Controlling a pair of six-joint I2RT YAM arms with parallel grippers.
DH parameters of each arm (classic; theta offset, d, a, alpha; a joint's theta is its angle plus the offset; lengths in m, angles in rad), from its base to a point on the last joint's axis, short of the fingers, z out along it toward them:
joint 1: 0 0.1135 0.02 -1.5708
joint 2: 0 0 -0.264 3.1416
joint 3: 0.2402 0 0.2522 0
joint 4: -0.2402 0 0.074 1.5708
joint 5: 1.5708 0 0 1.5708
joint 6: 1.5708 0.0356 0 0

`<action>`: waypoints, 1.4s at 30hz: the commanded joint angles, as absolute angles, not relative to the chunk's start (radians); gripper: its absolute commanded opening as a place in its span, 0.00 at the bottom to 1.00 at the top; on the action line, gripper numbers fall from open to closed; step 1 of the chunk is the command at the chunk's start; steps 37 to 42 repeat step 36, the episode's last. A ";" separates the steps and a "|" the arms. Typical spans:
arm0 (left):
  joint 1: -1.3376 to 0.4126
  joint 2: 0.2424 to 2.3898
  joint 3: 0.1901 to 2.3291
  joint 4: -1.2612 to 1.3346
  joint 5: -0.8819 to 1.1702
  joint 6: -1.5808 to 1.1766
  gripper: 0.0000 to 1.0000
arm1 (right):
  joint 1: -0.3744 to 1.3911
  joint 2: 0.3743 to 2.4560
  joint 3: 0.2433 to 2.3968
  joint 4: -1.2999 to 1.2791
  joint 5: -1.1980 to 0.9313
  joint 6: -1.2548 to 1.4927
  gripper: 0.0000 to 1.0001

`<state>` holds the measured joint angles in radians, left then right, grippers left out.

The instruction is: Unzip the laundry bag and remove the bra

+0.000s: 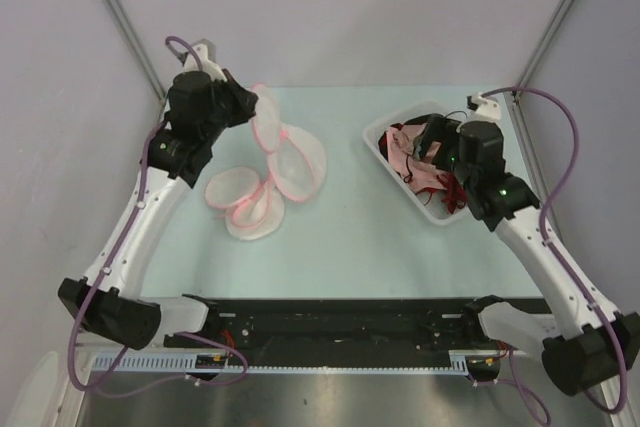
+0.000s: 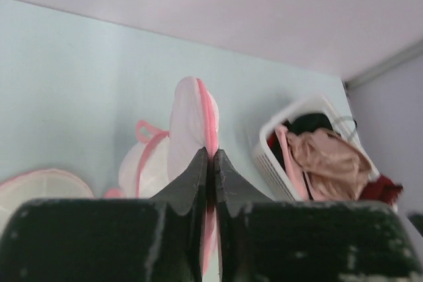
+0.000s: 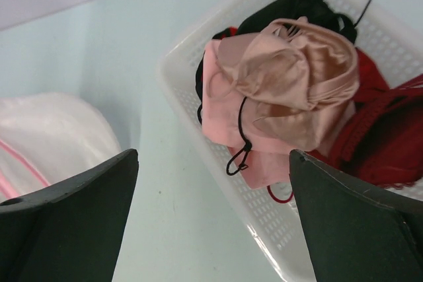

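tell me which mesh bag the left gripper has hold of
The rearmost laundry bag, raised on edge, its pink trim pinched in the shut left gripper. The other mesh bags sit lower on the table, ungripped.

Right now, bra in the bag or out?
Out: bra lies in the basket, partly under a pink garment.

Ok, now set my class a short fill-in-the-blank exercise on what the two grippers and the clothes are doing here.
1. The left gripper is shut on the laundry bag's ____ trim.
2. The right gripper is ____, holding nothing.
3. The black bra lies in the white slotted ____.
Missing words: pink; open; basket.
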<state>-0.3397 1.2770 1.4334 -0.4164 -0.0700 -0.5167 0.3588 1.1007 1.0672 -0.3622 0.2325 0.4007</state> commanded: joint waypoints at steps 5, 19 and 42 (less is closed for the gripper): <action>-0.245 1.473 1.586 -0.542 0.056 -0.399 1.00 | 0.360 0.959 1.016 -0.506 0.324 0.385 1.00; -0.249 0.979 1.003 -0.466 0.150 -0.330 1.00 | 0.382 0.913 0.927 -0.611 0.381 0.385 0.99; -0.249 0.865 0.802 -0.477 0.181 -0.336 1.00 | 0.383 0.913 0.879 -0.543 0.362 0.408 1.00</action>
